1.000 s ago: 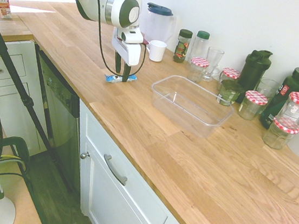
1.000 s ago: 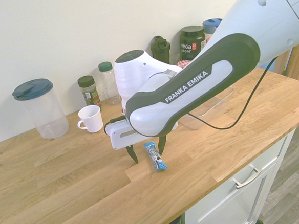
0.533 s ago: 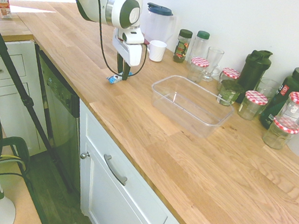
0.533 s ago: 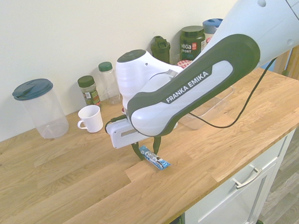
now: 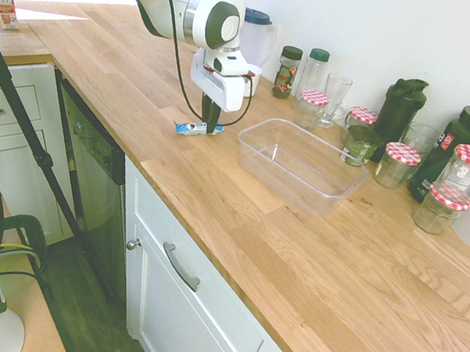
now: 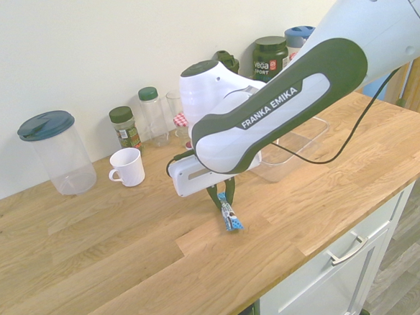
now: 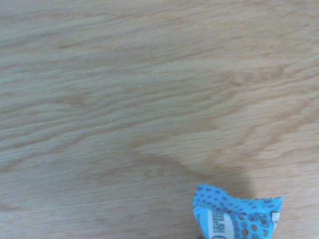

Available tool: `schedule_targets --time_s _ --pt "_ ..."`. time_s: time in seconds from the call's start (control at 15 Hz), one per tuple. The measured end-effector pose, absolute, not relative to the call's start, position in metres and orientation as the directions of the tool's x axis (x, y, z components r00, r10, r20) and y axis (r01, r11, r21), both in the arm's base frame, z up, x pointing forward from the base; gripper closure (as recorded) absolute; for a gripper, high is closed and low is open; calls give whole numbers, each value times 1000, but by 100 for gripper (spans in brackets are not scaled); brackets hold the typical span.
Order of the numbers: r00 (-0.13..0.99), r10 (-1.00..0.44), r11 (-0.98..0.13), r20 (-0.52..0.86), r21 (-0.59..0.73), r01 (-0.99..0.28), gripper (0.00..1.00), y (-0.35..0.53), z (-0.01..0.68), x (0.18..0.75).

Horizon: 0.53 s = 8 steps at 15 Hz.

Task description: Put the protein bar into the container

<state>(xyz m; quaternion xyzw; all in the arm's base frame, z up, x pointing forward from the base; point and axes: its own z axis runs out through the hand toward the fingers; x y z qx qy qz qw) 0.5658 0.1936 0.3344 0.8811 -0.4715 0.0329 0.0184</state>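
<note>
Protein bar (image 6: 230, 215) shifted toward container (image 5: 292, 167), in fingers (image 6: 223, 194); (wrapper (image 7: 238, 215) reads "CALORIES").

Jars (image 5: 397, 165) behind the container (image 5: 300, 169)

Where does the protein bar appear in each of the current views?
First exterior view: left of the upper middle, at the gripper, left of the clear container.
Second exterior view: just below centre, its upper end between the gripper's fingers.
Wrist view: one blue end of the protein bar at the bottom edge, right of centre; the rest is out of frame.
Shared landmark: the wooden countertop, behind the bar in all three.
</note>
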Motion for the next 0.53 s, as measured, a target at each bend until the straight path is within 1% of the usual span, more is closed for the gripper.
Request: schedule_targets --time_s 0.13,0.33,0.53 --pt "550 -831 -553 84 -12 -833 100 179 352 566" --pt "532 -839 -541 114 -62 -839 100 150 423 552" --pt "495 -858 -510 135 -105 -854 100 94 489 537"
